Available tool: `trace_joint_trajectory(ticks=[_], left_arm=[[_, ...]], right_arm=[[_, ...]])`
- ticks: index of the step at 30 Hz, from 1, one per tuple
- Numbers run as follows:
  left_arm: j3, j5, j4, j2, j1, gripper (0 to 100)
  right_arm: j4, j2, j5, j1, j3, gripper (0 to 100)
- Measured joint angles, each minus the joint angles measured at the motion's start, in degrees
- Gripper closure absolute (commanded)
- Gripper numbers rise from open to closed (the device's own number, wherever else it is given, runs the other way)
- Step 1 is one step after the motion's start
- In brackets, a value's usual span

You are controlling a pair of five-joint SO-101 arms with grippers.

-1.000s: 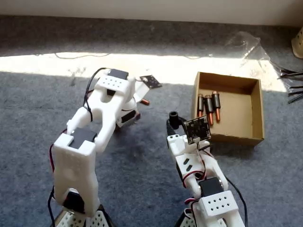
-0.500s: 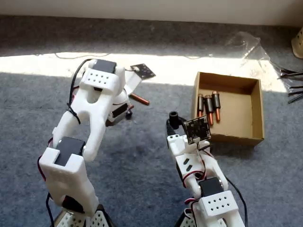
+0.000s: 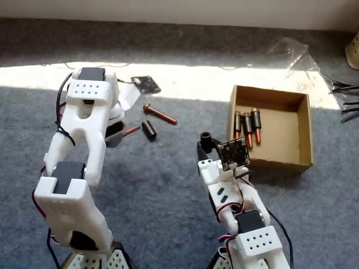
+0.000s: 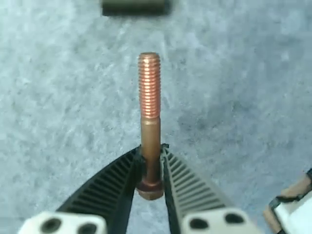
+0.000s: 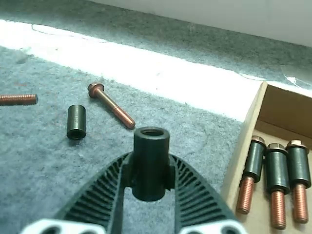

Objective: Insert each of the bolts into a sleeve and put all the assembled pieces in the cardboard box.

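Right wrist view: the right claw (image 5: 149,168) pinches a black sleeve (image 5: 151,144), while the left claw's copper bolt (image 4: 149,87) juts in from the left. Beyond, a spare bolt (image 5: 111,105) and a spare sleeve (image 5: 76,122) lie near the middle of the carpet (image 5: 44,161). Three assembled pieces (image 5: 278,170) rest in the cardboard box (image 5: 285,105) toward the right edge.

A glaring band of sunlight crosses the carpet (image 3: 168,190) at the cardboard box's (image 3: 280,163) far wall; the nearer carpet lies in shade.

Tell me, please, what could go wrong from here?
The left tool grips the bolt only near its head, so the long shank may tilt and miss the bore.
The right tool holds the sleeve low; a push could slip it.
The loose sleeve lies between them and may get knocked.
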Motion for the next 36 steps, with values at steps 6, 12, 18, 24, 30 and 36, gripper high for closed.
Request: trace_joint_trajectory(ticks=[6,12,18,24,30,36], left_arm=[[5.5,-25.2,1.8,0.0,0.0,96],[6.0,-25.2,1.8,0.0,0.2,96],[6.0,-25.2,1.8,0.0,2.3,96],[6.0,-25.2,-0.4,0.0,3.5,96],[6.0,-25.2,-0.7,0.0,4.6,88],[6.0,-25.2,-3.2,0.0,4.7,88]], right_arm=[[0.0,0.0,0.0,0.0,0.0,99.4],[0.0,0.0,0.0,0.0,0.0,99.4],[0.0,0.0,0.0,0.0,0.0,99.4],[0.0,0.0,0.0,0.0,0.0,99.4],[0.0,0.0,0.0,0.0,0.0,99.4],[0.0,0.0,0.0,0.0,0.0,99.4]])
